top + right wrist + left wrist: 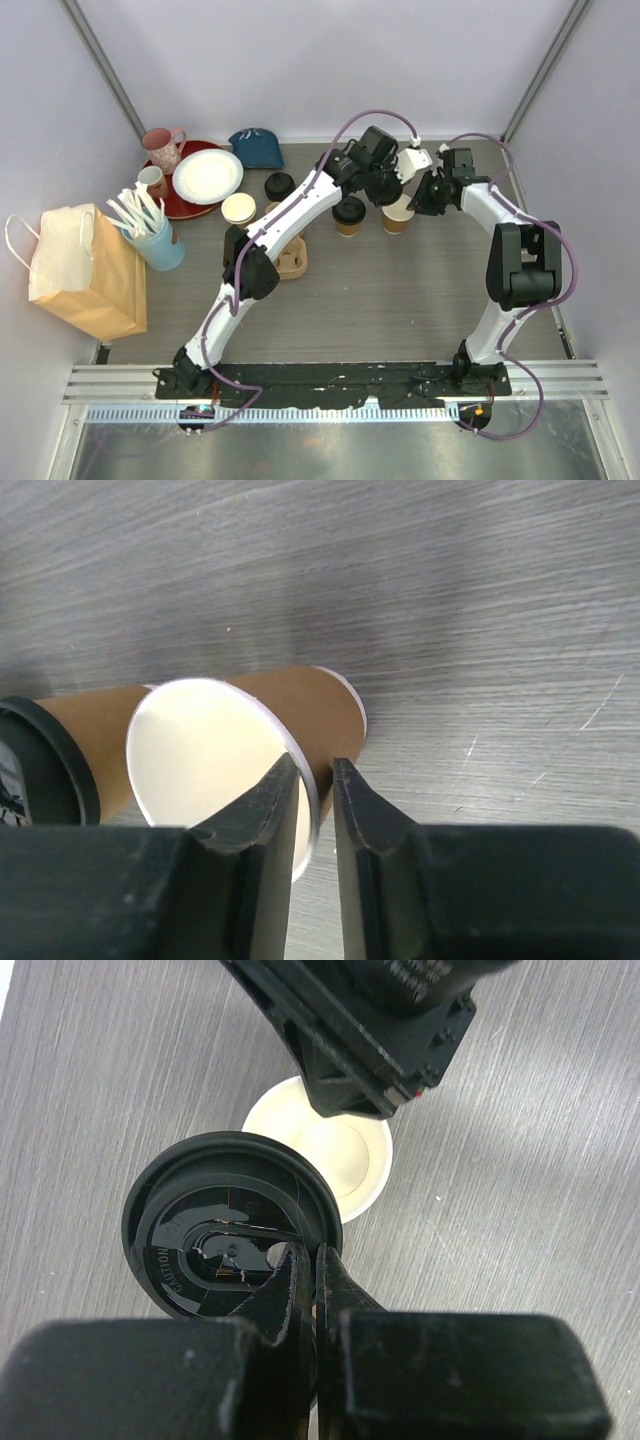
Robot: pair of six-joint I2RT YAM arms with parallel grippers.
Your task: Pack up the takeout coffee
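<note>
One takeout coffee (349, 212) stands mid-table, tan with a black lid (232, 1225). My left gripper (310, 1252) is shut on a separate black lid's right rim, holding it up in the air. A second lidded takeout coffee (279, 185) stands further back left. Beside the first stands a lidless tan cup (398, 215) (210, 750), cream inside. My right gripper (315, 765) straddles its rim, one finger inside and one outside, with a slim gap showing beside the wall. In the right wrist view the lidded cup (100, 725) is at the left edge.
A cardboard cup carrier (291, 258) lies under the left arm. Another lidless cup (238, 208) stands left of it. A paper bag (85, 270), a blue cup of utensils (160, 245), a red plate (197, 211), a pink mug (163, 148) and a blue cloth (256, 146) fill the left and back.
</note>
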